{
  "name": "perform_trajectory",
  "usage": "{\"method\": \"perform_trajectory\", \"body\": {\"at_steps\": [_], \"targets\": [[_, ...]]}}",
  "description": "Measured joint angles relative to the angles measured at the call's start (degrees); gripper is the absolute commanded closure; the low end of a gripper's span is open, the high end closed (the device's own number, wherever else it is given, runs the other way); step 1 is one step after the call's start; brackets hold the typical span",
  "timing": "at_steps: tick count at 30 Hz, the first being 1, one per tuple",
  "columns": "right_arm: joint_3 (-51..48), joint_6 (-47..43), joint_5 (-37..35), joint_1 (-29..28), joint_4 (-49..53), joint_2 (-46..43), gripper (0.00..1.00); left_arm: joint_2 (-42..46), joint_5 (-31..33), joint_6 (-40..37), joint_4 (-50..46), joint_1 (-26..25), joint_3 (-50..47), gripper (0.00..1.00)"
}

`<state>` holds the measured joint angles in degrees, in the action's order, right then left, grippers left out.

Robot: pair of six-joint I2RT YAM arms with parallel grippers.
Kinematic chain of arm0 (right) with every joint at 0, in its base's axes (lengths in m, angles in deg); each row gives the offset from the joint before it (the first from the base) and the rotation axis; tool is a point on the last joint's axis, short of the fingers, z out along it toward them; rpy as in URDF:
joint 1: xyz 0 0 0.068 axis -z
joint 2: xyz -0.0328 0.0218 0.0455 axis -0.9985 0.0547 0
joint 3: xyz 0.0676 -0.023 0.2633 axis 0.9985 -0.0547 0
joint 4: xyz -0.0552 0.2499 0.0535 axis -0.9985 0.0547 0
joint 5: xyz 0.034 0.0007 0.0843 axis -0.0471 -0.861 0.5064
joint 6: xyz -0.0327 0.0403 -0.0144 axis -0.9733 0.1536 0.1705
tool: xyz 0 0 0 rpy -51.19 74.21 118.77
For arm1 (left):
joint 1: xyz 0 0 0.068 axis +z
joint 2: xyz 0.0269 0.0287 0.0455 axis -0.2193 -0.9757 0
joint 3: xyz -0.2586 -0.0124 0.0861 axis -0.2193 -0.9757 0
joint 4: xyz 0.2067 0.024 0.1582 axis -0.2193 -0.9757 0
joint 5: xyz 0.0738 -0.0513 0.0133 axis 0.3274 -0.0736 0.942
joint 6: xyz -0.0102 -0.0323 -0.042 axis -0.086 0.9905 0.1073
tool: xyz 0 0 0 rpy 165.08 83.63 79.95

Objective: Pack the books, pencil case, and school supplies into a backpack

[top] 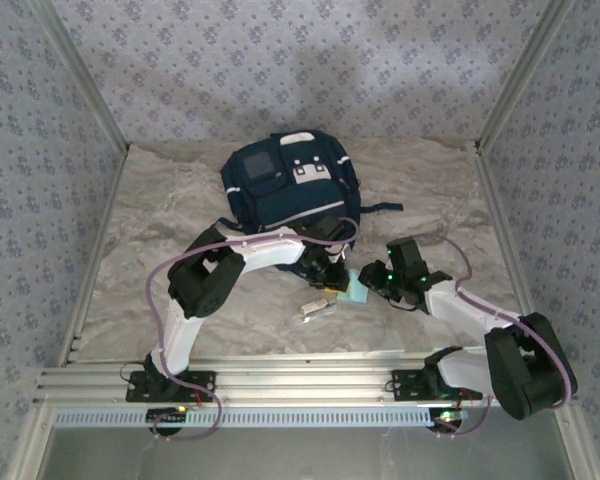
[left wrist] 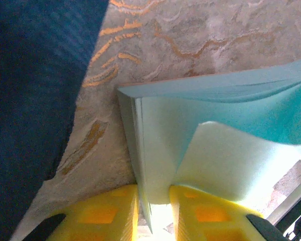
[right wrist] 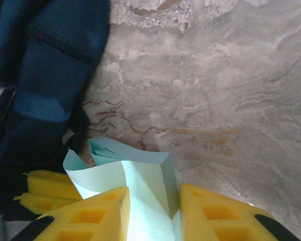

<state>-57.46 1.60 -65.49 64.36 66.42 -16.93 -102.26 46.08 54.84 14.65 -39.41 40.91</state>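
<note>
The navy backpack (top: 290, 185) lies at the back of the table, its fabric beside both grippers (left wrist: 30, 100) (right wrist: 45, 75). A light-blue pad (top: 356, 290) is held just above the table in front of it. My left gripper (left wrist: 153, 213) is shut on one edge of the pad (left wrist: 215, 125), whose top sheets fan and curl. My right gripper (right wrist: 150, 216) has closed on the opposite corner of the pad (right wrist: 140, 181), with a yellow finger against each side. A slim white stick (top: 313, 307) lies on the table near the pad. The books and the pencil case are out of view.
The marbled tabletop (top: 180, 200) is bounded by patterned walls and a metal rail (top: 280, 385) at the near edge. A dark backpack strap (top: 380, 208) trails to the right. The two grippers are very close together over the pad.
</note>
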Motion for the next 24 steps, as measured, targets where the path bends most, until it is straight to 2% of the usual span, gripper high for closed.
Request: {"method": "perform_trajectory", "body": {"at_steps": [8,19,24], "targets": [[1.0,-0.7,-0.2,0.0,1.7,-0.5,0.77,0.0,0.0,0.0,0.0,0.1,0.0,0.76],[0.4,-2.4,-0.1,0.4,-1.4,4.7,0.75,0.0,0.0,0.0,-0.5,0.2,0.0,0.76],[-0.1,-3.9,0.5,0.6,-3.0,6.5,0.88,0.0,0.0,0.0,-1.1,0.3,0.0,0.76]]}}
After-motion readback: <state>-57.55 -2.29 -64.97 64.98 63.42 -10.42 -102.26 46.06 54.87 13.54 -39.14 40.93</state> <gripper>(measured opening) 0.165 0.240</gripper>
